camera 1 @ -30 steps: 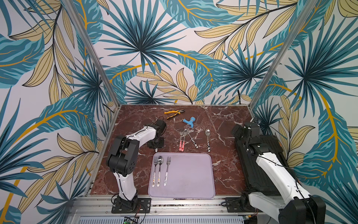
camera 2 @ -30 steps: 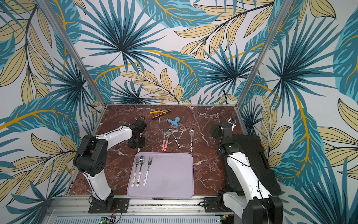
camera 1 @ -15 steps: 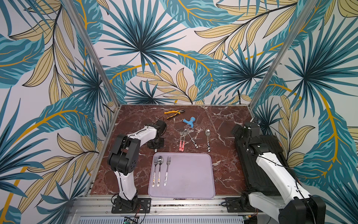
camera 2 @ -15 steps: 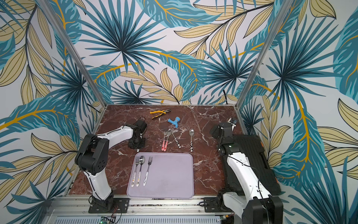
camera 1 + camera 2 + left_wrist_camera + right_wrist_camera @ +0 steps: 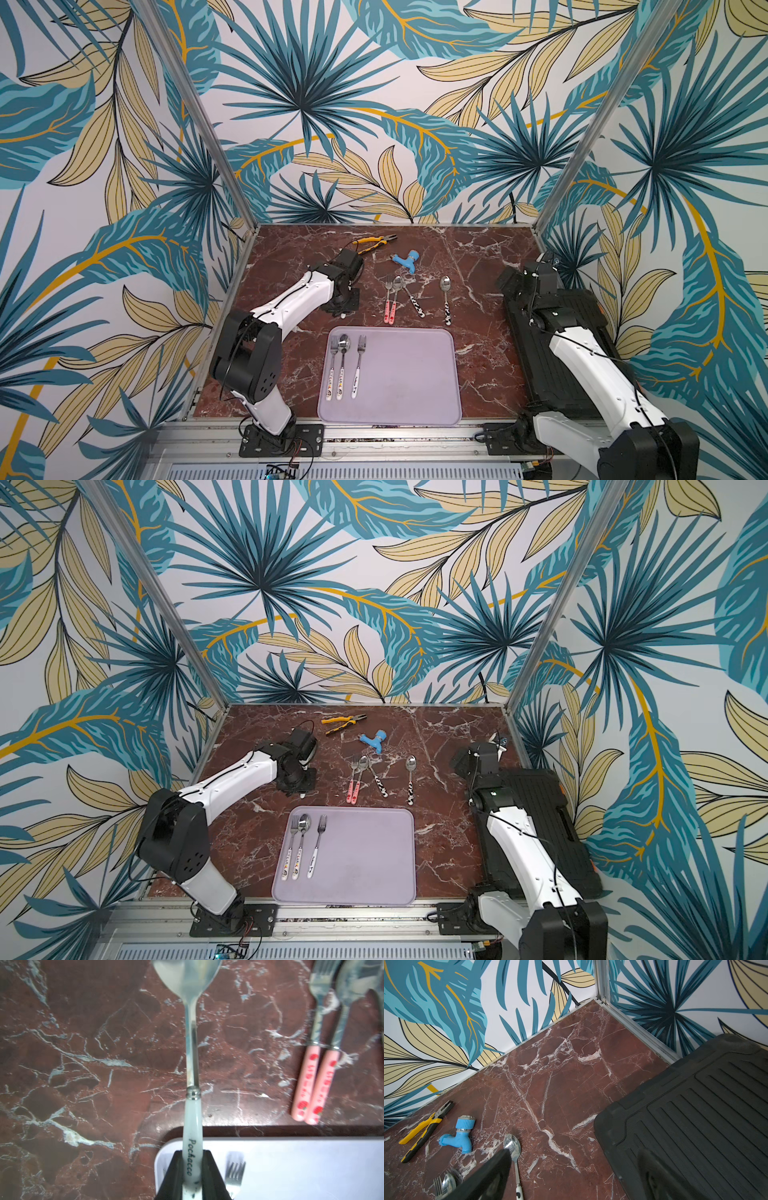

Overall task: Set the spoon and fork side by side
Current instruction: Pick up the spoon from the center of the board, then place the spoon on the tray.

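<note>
Marble in dark red covers the table [image 5: 478, 257], and the lavender tray [image 5: 407, 374] lies at its front edge. On the tray's left part a fork and spoon already lie paired, and the lone white-handled fork [image 5: 358, 365] lies just beside them, tines toward the back wall.

The right gripper [image 5: 575, 1152] hangs by the black mat [image 5: 557, 332] with its jaws spread wide and nothing between them. The left gripper [image 5: 192, 1169] is pinched on the handle of the white-handled spoon [image 5: 191, 1043], just behind the tray's back-left corner.

The spoon's long axis runs front to back. Its bowl points toward the back wall and its handle toward the tray, parallel to the pink-handled pair [image 5: 311, 1082] nearby. A thin shadow along the shaft suggests it is just clear of the marble, though that is not certain.

The step in hand looks like carrying the spoon to the lone fork. It would go best if the wrist keeps this heading, so no turning is needed at the end. The spoon should clear the tray's rim and come down on the fork's open right side. There it should lie parallel with the handle ends level, and the jaws should open only once it lies flat, without nudging the fork.
</note>
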{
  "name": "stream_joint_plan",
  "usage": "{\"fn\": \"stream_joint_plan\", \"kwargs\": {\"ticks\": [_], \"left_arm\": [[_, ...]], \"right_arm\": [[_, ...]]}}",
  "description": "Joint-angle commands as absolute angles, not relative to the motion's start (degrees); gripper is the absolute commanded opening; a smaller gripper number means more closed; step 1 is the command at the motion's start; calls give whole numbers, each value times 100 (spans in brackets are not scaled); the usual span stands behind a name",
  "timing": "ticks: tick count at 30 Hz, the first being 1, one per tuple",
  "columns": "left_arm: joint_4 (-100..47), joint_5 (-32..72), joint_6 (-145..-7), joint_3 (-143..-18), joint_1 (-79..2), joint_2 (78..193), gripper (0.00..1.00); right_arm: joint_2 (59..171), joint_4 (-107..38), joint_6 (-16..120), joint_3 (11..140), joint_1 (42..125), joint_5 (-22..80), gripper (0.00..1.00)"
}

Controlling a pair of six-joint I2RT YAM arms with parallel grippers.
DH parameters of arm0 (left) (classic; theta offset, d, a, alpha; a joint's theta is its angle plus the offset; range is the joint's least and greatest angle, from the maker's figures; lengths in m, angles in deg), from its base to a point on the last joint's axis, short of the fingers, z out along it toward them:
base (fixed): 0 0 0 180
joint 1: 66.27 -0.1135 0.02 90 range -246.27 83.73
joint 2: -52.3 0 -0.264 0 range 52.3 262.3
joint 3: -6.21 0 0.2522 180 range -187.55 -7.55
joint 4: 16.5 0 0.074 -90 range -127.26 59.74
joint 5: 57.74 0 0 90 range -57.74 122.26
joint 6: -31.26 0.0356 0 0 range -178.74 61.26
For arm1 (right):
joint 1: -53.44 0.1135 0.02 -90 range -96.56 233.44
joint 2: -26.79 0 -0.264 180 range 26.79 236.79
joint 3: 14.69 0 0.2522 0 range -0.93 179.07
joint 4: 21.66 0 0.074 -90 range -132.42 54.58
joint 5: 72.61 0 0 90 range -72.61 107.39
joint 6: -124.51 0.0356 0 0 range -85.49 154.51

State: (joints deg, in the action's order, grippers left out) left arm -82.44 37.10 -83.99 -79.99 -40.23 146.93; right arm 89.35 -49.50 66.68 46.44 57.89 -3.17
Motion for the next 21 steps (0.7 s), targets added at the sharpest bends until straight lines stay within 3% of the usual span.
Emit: {"fn": "stream_joint_plan", "kwargs": {"ticks": [1, 12, 21], "left_arm": [[-8406, 3650, -8785, -7902, -3711, 14241, 8], [-8210, 3792, -10272, -6604, -2055, 13104, 9], [-7824, 4008, -11163, -6041, -816, 13161, 9]], "right_arm": [[8807, -5096, 6672, 4671, 5794, -388, 99], [8818, -5071, 6699, 4660, 5787, -343, 100], [8820, -5071, 6717, 4654, 5792, -322, 99]]}}
